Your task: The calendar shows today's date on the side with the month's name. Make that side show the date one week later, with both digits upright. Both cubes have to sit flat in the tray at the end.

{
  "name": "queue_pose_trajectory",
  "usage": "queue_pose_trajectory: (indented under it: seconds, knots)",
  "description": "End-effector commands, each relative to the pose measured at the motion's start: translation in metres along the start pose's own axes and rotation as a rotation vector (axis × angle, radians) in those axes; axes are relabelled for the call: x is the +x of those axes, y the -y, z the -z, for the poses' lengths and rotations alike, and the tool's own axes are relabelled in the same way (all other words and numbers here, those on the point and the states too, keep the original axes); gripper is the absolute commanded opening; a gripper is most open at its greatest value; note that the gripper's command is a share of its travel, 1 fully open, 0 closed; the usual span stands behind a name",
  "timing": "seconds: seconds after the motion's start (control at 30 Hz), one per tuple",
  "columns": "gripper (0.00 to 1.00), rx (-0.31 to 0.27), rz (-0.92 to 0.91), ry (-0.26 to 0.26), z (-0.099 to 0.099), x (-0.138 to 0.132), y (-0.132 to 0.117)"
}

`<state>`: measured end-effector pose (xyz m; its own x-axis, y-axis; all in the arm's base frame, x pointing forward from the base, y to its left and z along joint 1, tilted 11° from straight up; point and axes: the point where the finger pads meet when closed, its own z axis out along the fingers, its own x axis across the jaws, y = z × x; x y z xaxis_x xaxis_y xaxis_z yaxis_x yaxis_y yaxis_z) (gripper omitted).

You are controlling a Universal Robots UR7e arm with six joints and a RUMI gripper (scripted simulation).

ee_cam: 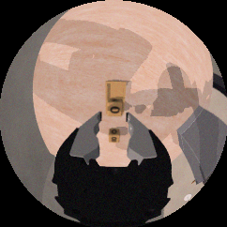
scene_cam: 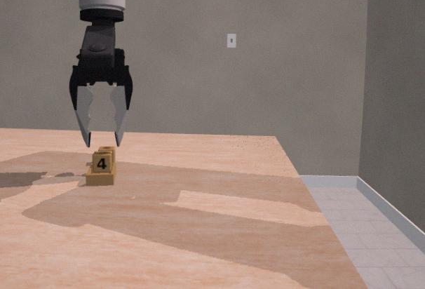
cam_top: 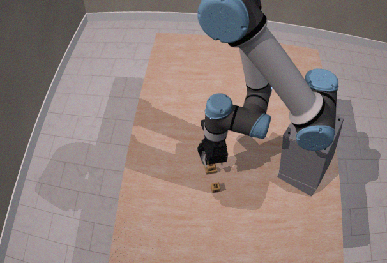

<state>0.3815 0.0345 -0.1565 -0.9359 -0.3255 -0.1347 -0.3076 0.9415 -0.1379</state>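
The tray [cam_top: 211,172] [scene_cam: 100,180] [ee_cam: 117,88] stands on the table with one cube [scene_cam: 102,163] [ee_cam: 114,109] in one end. This cube shows 0 on top and 4 on the side facing the exterior camera; its other end slot is bare in the wrist view. A second cube [cam_top: 215,187] [scene_cam: 112,154] [ee_cam: 113,135] lies flat on the table, outside the tray and apart from it, with 8 on top. My gripper [scene_cam: 103,144] [ee_cam: 113,113] is partly open and empty, its fingertips just above the tray cube. The month's name and the date on that side are not visible.
The robot base [cam_top: 306,163] [ee_cam: 202,141] stands to the right of the tray in the top view. The arm and gripper partly cover the tray there. The table edge [scene_cam: 319,209] runs along the right in the exterior view.
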Motion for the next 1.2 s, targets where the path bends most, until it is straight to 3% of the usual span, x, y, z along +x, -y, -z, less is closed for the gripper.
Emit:
queue_pose_trajectory:
  seconds: [0.0,0.47,1.1,1.13,1.17]
  knots:
    - [0.28,-0.004,0.001,-0.007,0.013,0.002,-0.002]
    - [0.28,-0.003,0.001,-0.006,0.050,0.001,-0.001]
    - [0.28,-0.003,0.000,-0.005,0.062,0.000,0.000]
    - [1.00,-0.003,0.000,-0.005,0.062,0.001,0.000]
    - [1.00,-0.003,0.000,-0.006,0.062,0.001,-0.001]
